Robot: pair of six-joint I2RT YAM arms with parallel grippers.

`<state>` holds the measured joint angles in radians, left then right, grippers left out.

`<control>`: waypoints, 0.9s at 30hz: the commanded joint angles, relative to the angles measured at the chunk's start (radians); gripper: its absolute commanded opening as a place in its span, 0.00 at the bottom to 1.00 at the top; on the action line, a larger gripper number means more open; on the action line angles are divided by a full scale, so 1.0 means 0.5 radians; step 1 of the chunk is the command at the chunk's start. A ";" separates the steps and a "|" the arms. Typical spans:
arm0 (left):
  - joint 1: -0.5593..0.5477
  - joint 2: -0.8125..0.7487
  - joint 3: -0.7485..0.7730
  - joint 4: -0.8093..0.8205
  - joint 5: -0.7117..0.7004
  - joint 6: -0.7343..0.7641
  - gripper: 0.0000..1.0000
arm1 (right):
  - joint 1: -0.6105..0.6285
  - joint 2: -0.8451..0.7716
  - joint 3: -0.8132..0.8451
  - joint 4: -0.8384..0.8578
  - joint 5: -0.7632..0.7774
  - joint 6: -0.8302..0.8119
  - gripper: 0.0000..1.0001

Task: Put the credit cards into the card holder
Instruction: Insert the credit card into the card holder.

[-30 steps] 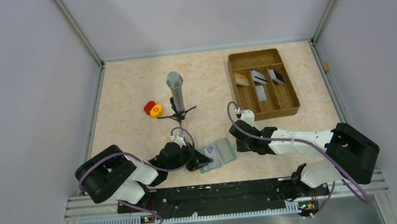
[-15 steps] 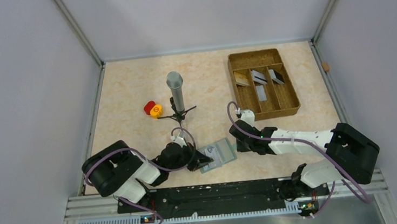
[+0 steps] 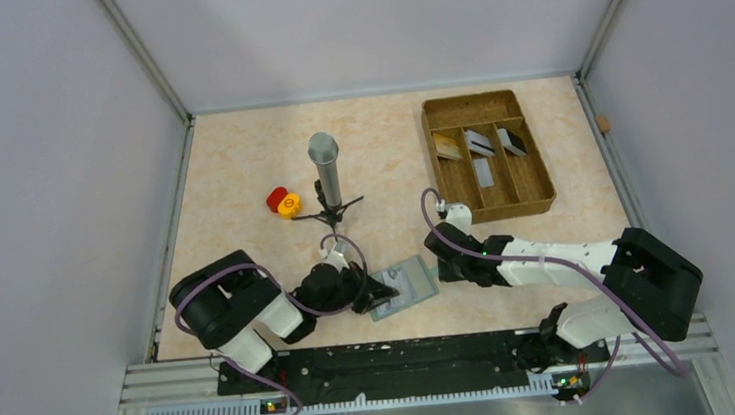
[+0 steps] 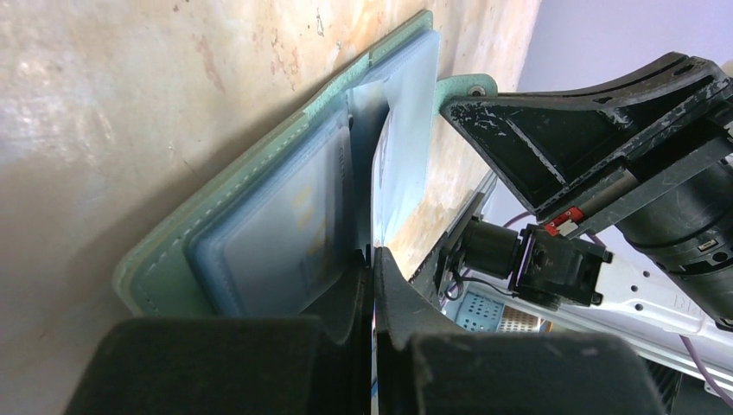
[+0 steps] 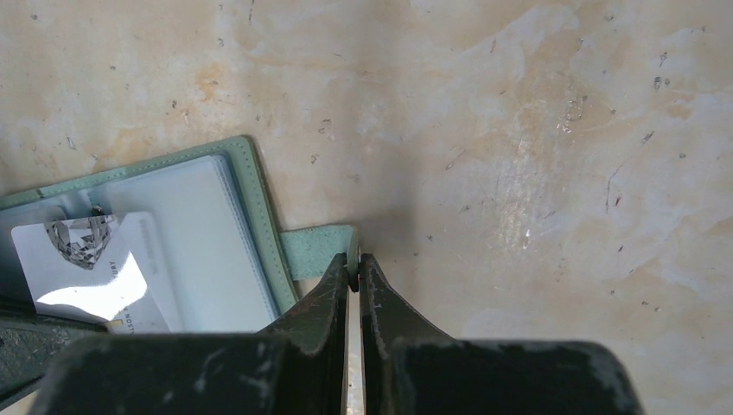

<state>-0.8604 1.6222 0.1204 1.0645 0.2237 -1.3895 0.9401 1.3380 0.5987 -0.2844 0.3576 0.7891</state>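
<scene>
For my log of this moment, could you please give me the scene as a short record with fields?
card holder: open, lying flat
left gripper: shut on a silvery card, whose far end is among the holder's blue sleeves
right gripper: shut on the closing tab
brown tray: four cards in its compartments
elsewhere: grey cylinder on a small stand, red and yellow pieces beside it

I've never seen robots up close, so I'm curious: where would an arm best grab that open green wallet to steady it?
By its small closing tab, from the right arm's side. The card holder lies flat and open, so only that strip juts clear of the cover, away from the credit card the left gripper holds. The right gripper is shut on its tip.
</scene>
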 commanded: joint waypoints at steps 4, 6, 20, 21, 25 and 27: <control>-0.027 0.116 -0.043 0.170 -0.203 0.017 0.00 | 0.019 -0.064 0.012 -0.001 0.021 0.031 0.00; -0.037 0.165 -0.029 0.215 -0.197 0.012 0.00 | 0.019 -0.065 0.012 -0.005 0.022 0.032 0.00; -0.133 0.186 0.032 0.205 -0.372 0.022 0.00 | 0.043 -0.157 -0.023 0.021 -0.087 0.070 0.00; -0.137 0.167 0.033 0.181 -0.387 0.026 0.00 | 0.049 -0.162 -0.028 0.023 -0.097 0.081 0.00; -0.149 0.116 0.035 0.102 -0.429 0.048 0.00 | 0.067 -0.170 -0.047 0.032 -0.102 0.102 0.00; -0.151 0.119 0.051 0.088 -0.429 0.064 0.00 | 0.069 -0.167 -0.049 0.035 -0.110 0.104 0.00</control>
<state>-0.9318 1.6955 0.1280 1.1744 0.0715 -1.3937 0.9558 1.2770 0.5934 -0.2756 0.3317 0.8192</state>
